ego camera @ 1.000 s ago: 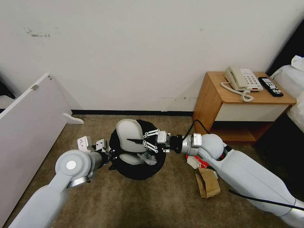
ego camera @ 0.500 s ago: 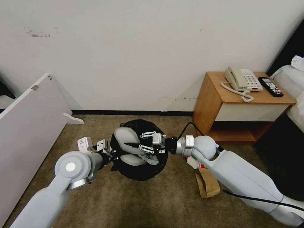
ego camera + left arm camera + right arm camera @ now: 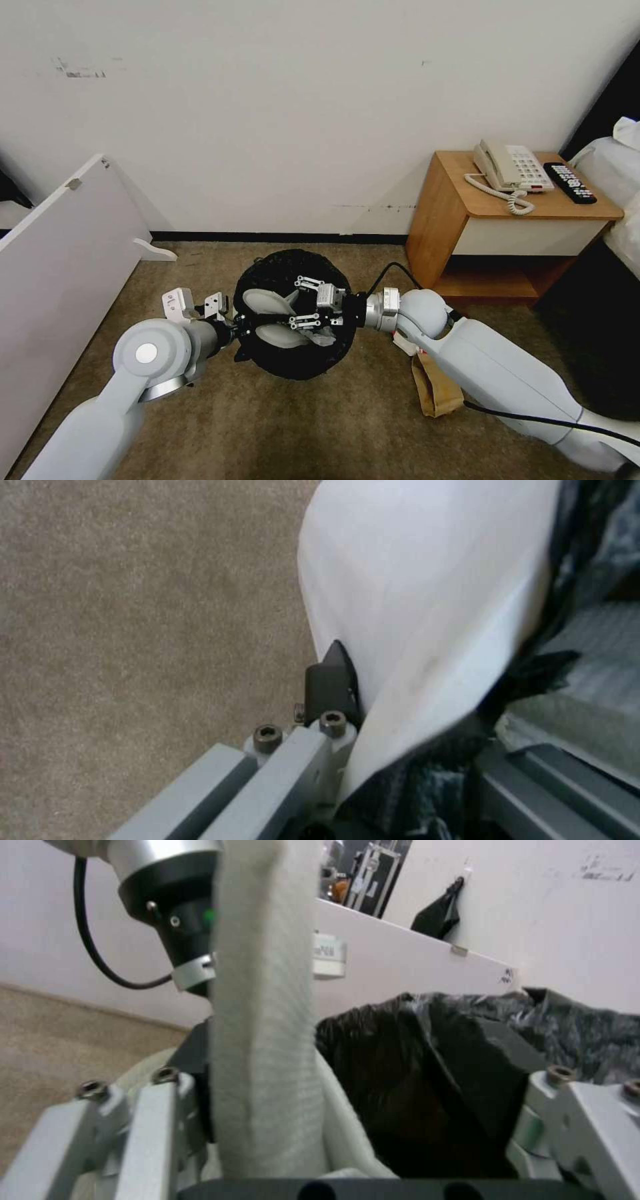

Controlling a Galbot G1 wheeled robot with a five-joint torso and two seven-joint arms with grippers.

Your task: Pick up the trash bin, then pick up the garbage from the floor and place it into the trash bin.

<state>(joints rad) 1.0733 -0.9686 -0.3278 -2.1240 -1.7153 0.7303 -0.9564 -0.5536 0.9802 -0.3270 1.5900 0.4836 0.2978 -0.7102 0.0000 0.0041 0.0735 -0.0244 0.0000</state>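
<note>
The bin hangs above the carpet, its rim clenched in the left gripper's jaws. Over its mouth the right gripper has released jaws, a white slipper between them. A brown bag lies near on the floor

Two white fabric slippers in one round black-lined trash bin; one brown paper bag; one cream corded telephone; one black remote control.
</note>
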